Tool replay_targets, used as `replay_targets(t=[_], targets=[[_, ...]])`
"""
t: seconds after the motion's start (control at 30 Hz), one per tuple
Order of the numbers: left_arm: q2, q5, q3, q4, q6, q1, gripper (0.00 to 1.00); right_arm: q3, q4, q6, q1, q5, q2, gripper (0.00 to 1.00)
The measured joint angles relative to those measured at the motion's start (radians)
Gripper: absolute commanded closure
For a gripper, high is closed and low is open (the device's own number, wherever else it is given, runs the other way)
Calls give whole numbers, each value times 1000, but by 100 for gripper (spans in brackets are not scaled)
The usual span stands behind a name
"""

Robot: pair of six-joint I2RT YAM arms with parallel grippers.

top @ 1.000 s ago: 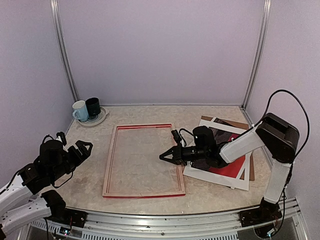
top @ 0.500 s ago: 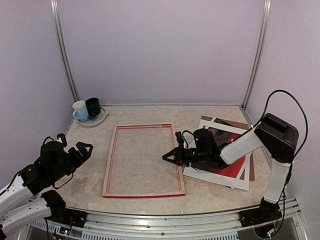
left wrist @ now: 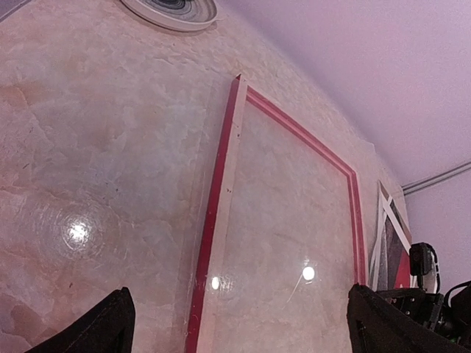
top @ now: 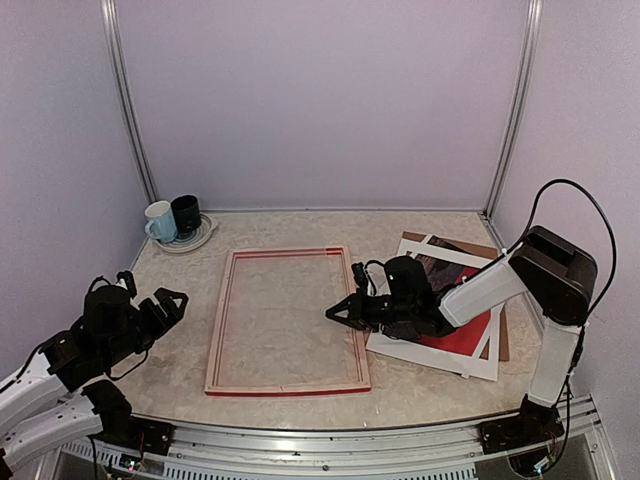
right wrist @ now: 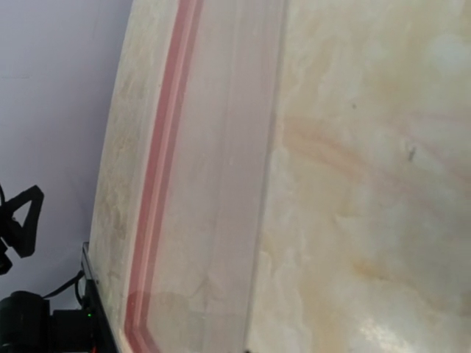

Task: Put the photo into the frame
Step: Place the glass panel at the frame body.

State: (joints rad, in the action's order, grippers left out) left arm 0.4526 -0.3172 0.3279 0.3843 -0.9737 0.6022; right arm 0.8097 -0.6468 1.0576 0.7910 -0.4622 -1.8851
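- The left hand [top: 169, 298] is held wide open and empty.
- The frame [top: 221, 320] is laid flat on the table [top: 185, 342].
- The right hand [top: 334, 313] is shut on the edge of a clear sheet, by the frame's right rail.
- The photo [top: 462, 338] is laid just right of the frame.

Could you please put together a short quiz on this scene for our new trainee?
1. True or false: the photo already lies inside the frame.
2. Which is shut? A. the left gripper B. the right gripper C. both
3. Fill in: the two mugs at the back left stand on a ____.

Key
1. False: the photo lies to the right of the frame, partly under the right arm.
2. B: the left gripper is open.
3. plate
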Motion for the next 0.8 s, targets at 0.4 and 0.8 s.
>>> replay_targets(t=[0.4, 0.8], targets=[[0, 3, -2, -2, -6, 0, 1, 0, 35, -21, -7, 16, 0, 100], [0, 3, -19, -2, -11, 0, 1, -2, 39, -21, -9, 15, 0, 100]])
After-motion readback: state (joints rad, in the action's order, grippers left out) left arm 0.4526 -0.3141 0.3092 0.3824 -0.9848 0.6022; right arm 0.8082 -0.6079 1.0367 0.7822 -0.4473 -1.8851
